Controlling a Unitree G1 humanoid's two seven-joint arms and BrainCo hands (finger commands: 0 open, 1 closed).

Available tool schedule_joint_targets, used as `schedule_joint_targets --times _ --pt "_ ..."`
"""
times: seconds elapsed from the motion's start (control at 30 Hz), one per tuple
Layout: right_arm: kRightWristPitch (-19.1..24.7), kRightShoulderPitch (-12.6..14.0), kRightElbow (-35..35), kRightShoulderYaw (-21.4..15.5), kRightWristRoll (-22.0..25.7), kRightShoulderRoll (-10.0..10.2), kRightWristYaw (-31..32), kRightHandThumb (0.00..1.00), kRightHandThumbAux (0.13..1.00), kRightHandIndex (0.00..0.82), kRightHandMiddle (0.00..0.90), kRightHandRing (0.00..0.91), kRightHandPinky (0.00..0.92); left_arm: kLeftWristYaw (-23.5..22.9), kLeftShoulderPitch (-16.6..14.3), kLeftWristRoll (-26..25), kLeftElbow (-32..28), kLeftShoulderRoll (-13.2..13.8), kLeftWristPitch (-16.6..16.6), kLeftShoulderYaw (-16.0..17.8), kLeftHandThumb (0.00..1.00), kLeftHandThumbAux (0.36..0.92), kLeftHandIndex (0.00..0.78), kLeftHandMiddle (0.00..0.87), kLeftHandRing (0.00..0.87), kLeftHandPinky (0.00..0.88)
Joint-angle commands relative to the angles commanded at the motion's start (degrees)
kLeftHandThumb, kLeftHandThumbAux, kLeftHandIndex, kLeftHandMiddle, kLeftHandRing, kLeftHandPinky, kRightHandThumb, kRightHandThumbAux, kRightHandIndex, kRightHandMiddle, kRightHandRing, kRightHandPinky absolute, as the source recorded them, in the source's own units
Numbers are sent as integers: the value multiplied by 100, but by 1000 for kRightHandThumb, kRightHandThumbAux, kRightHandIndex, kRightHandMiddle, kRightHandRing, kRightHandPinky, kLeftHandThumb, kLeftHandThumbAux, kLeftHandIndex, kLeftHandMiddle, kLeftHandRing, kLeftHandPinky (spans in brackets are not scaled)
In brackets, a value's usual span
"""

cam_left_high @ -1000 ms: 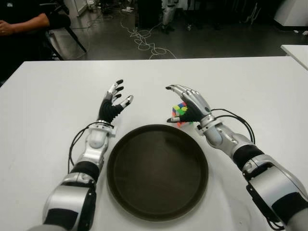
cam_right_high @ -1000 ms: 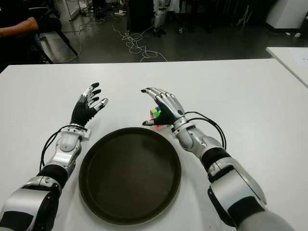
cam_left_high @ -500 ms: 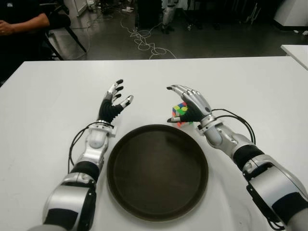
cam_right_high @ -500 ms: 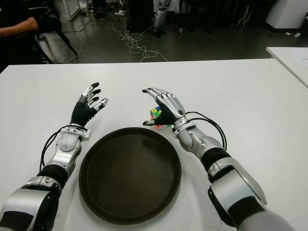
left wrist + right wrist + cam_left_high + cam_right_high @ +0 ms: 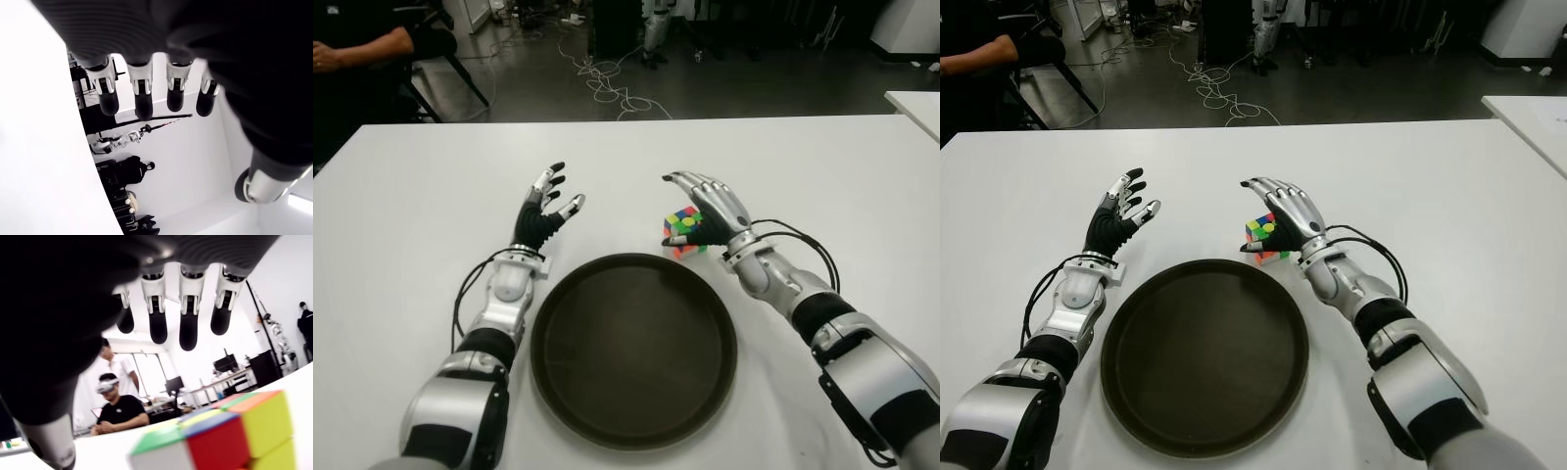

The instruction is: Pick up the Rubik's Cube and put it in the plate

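Observation:
The Rubik's Cube stands on the white table just past the far right rim of the dark round plate. My right hand hovers over and to the right of the cube, fingers spread, holding nothing; in the right wrist view the cube sits below the open fingers. My left hand is raised off the plate's far left side, fingers spread and empty. The plate holds nothing.
A person's arm shows at the far left beyond the table. Cables lie on the floor behind. Another white table's corner is at the right. Two people show in the background of the right wrist view.
My right hand has shifted slightly to the right, uncovering more of the cube. The cube, plate and left hand have not moved.

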Motion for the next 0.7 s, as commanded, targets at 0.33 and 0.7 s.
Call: schedule_joint_targets --times 0.33,0.7 --pt "475 18 -581 238 -139 -227 1323 0 708 130 131 123 86 90 -10 50 27 -2 24 -29 61 627 70 93 82 103" --pt "715 80 -949 297 -168 -332 1778 0 691 110 115 107 75 72 -7 74 14 3 0 -41 37 610 62 83 75 103"
